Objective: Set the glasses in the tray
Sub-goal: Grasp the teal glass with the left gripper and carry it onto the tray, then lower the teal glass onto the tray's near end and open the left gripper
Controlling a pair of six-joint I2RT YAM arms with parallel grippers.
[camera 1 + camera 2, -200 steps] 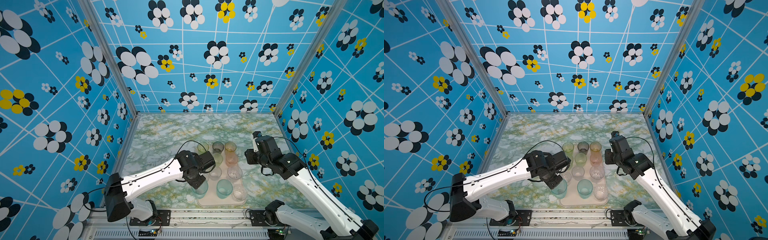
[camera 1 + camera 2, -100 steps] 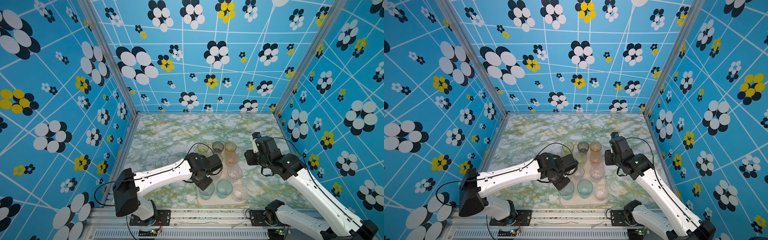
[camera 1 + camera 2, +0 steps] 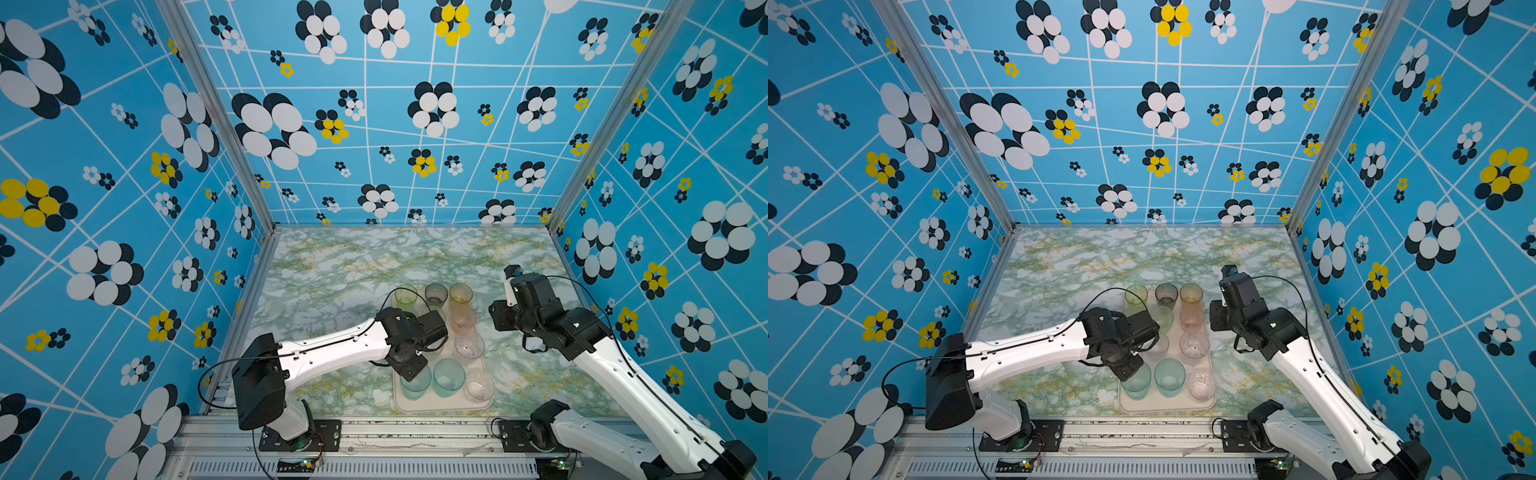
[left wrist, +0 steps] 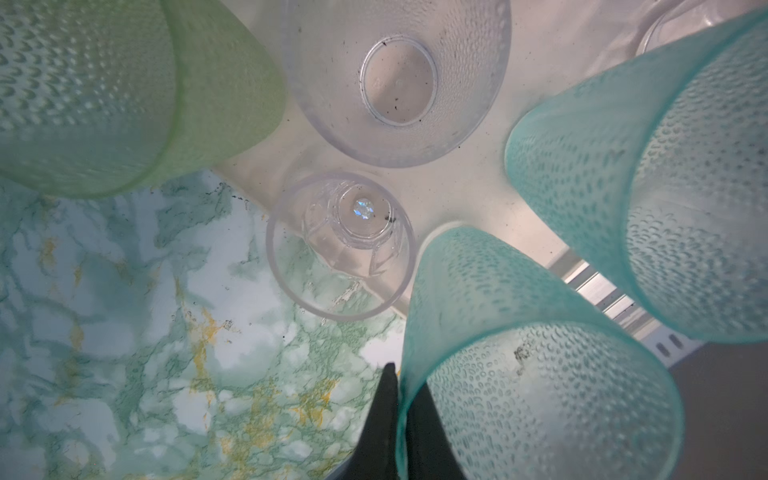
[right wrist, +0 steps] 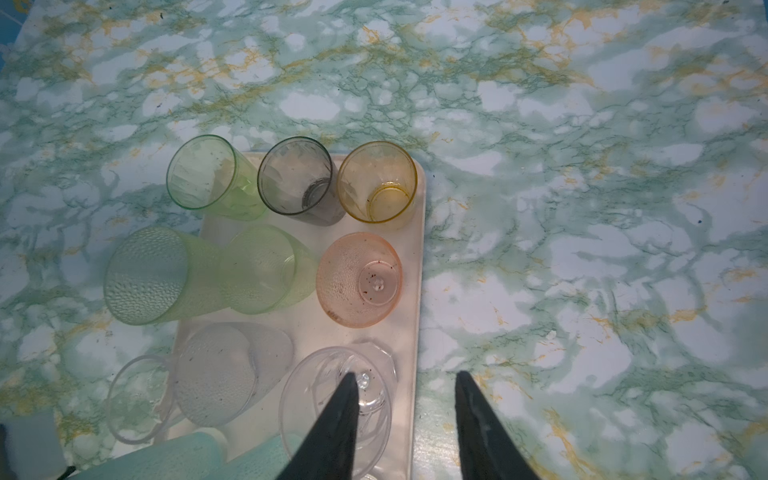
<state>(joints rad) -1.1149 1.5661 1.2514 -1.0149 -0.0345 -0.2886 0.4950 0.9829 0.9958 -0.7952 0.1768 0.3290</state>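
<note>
The cream tray [image 3: 440, 406] lies near the table's front edge and holds several glasses, among them green [image 3: 405, 296], grey [image 3: 435, 294], amber [image 3: 460, 293] and pink [image 3: 463, 318]. My left gripper [image 4: 402, 399] is shut on the rim of a teal glass [image 4: 532, 374], one finger inside and one outside. In both top views this teal glass [image 3: 1136, 384] sits over the tray's near left corner, beside a second teal glass [image 3: 1170, 376]. My right gripper [image 5: 406, 376] is open with nothing between its fingers. It hovers above the tray's right edge [image 5: 417, 249], over a clear glass [image 5: 328, 399].
A small faceted clear glass [image 4: 340, 245] stands at the tray's left edge, just past the held glass. A dimpled green glass [image 5: 153, 274] leans out over that same edge. The marbled table [image 3: 353, 270] stretches behind the tray, with patterned blue walls close on three sides.
My left arm has carried the teal glass a little to the right, from over the tray's left edge to over its near left corner. The right arm has not moved.
</note>
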